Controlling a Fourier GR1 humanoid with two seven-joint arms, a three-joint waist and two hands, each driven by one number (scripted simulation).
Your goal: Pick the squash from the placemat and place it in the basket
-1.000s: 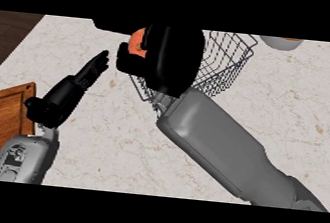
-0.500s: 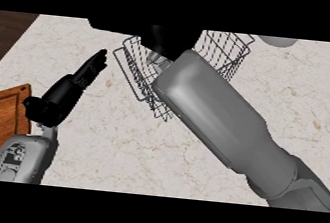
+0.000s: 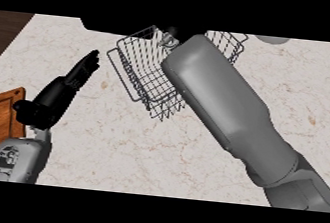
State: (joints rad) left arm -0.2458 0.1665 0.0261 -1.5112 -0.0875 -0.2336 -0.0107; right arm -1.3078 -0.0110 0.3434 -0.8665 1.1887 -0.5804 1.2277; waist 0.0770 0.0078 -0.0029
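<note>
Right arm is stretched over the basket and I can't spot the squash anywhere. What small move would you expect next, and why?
Probably a short pull-back of the right forearm toward the robot, to uncover the basket. The forearm lies across the basket's right side and the picture's top edge cuts off the right hand almost wholly, so neither the squash nor the hand's state can be seen. The left hand rests open, left of the basket.
</note>
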